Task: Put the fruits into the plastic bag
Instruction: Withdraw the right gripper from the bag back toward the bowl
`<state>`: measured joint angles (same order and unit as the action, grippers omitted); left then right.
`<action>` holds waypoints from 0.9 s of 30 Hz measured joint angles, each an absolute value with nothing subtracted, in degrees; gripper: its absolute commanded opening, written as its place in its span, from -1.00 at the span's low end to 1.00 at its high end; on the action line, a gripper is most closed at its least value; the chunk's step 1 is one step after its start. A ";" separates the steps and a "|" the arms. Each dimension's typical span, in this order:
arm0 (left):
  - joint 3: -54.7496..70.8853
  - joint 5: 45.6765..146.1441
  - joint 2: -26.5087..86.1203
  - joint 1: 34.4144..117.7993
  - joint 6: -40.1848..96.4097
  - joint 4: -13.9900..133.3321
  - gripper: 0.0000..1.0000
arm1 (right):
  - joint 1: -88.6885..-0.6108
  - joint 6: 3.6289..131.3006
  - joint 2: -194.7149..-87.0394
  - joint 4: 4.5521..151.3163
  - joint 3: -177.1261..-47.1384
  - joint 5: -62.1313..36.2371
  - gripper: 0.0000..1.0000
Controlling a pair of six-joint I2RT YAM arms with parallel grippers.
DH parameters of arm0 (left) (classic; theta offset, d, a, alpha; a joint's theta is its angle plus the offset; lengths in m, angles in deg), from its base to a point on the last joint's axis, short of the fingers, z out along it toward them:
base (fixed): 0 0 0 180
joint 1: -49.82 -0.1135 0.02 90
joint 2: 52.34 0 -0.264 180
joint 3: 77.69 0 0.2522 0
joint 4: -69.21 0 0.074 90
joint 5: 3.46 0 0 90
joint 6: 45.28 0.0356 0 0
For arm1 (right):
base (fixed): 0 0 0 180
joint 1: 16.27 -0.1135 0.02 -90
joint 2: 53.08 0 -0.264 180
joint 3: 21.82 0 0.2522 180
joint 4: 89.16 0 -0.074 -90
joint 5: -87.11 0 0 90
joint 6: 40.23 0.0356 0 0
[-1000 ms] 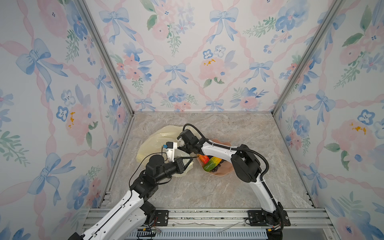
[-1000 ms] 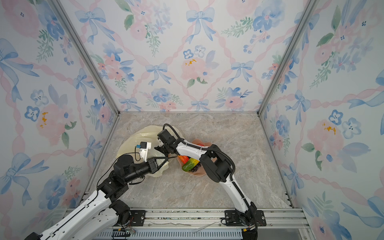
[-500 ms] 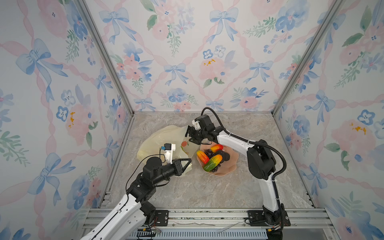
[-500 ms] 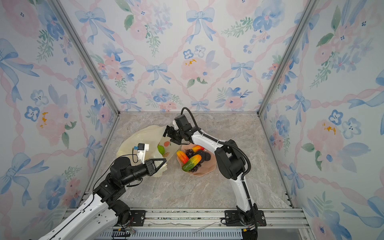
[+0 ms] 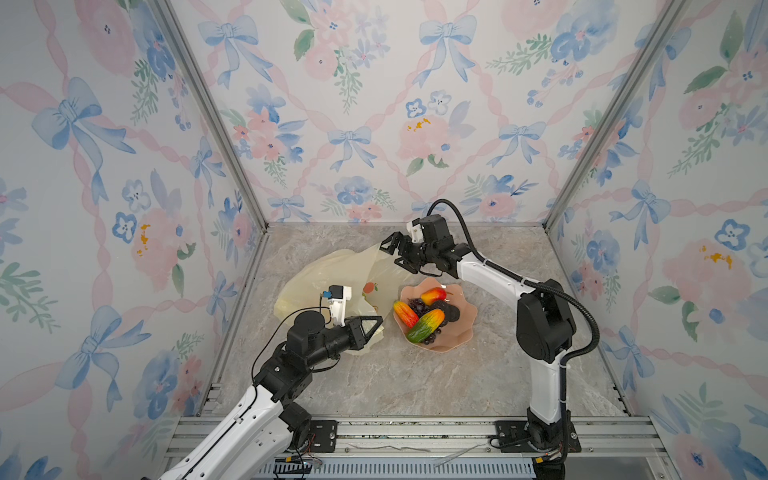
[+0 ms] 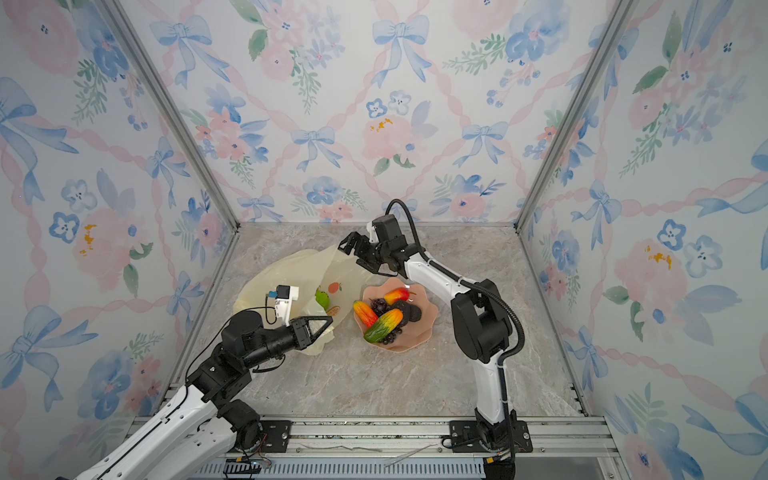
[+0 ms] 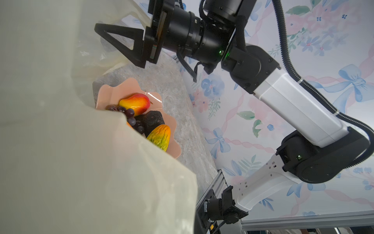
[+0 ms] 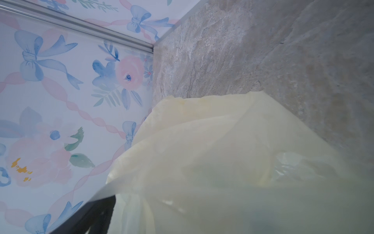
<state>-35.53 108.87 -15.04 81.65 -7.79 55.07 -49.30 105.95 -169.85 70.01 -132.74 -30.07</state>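
1. Overhead, in both top views, the plastic bag is seen lying left of the pink dish, in which a mango, a second mango, the grape bunch and the green-orange oblong piece are heaped. The left gripper is fully closed, apparently pinching the bag's near edge. The right gripper is spread wide over the far edge, with nothing clamped. A lime is visible inside the bag in a top view.
2. Left wrist view: part of the dish is masked by bag film. Should the thin film slip from the pinch, the mouth would probably collapse.
3. Right wrist view: bag film and table are shown; the jaws are hardly seen. Film could be snagged by an open finger, and the bag dragged off.
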 measured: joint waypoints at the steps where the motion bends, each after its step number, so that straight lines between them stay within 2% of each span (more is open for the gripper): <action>1: -35.51 108.84 -14.95 81.65 -7.79 55.09 -1.00 | -49.30 106.34 -169.61 69.73 -132.94 -31.36 0.94; 8: -35.16 108.17 -14.78 81.65 -7.66 55.07 -1.00 | -49.28 110.54 -166.44 69.58 -131.52 -40.87 0.95; 17: -35.07 107.36 -14.60 81.65 -7.31 55.07 -1.00 | -49.19 116.48 -156.78 73.25 -124.00 -51.17 0.96; 23: -34.37 107.38 -13.64 81.65 -6.90 55.09 -1.00 | -48.45 111.19 -146.46 64.35 -123.54 -51.47 1.00; 27: -34.33 107.38 -13.60 81.65 -6.90 55.07 -1.00 | -48.08 101.25 -139.73 50.08 -127.87 -45.02 0.94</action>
